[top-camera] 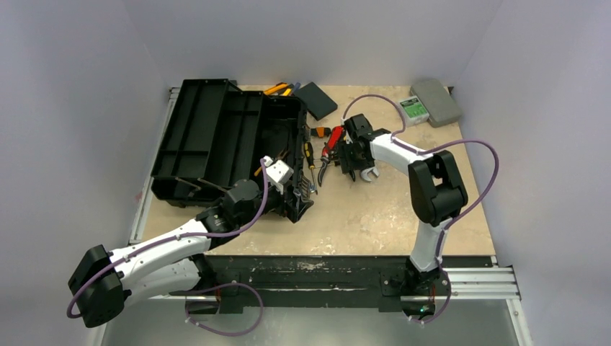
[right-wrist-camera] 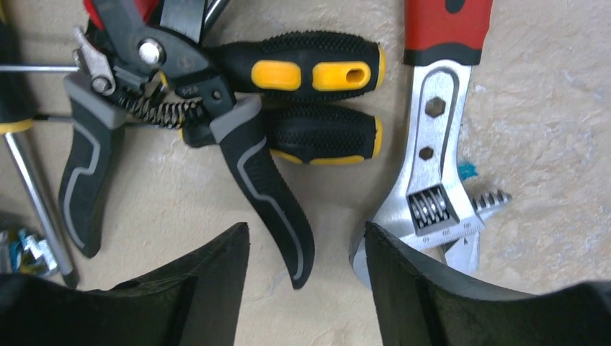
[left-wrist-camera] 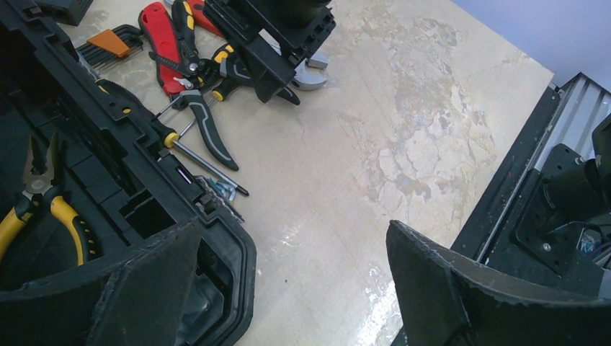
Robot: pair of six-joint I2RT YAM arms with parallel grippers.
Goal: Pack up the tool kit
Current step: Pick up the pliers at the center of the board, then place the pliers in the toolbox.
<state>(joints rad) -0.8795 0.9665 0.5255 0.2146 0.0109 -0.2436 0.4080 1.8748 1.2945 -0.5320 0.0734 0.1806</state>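
The black toolbox (top-camera: 216,137) is seen lying open on the left half of the surface (top-camera: 403,216), its lid laid back to the left. A pair of yellow-handled pliers (left-wrist-camera: 43,202) is stowed inside it. The left claw (left-wrist-camera: 295,288) is held wide open above the toolbox's near right corner, and nothing is gripped between its fingers. A black-and-yellow screwdriver (left-wrist-camera: 194,155) is laid on the surface just beside the toolbox's right wall, and red-handled pliers (left-wrist-camera: 160,43) are piled with other tools farther back.

The right claw (right-wrist-camera: 305,241) is poised low over that pile, to the right of the toolbox. Its fingers are parted and nothing is clamped. The tip of one black-and-grey handle of the spring-loaded cutters (right-wrist-camera: 173,94) is seen in the gap between them, without visible contact. Two black-and-yellow screwdriver handles (right-wrist-camera: 317,72) are laid side by side, touching the cutters. A red-handled adjustable wrench (right-wrist-camera: 436,158) is laid just to their right.

At the far edge, a flat black box (top-camera: 317,99) is found near the toolbox, and a grey case (top-camera: 439,101) with a green-labelled device (top-camera: 412,108) is set in the far right corner.
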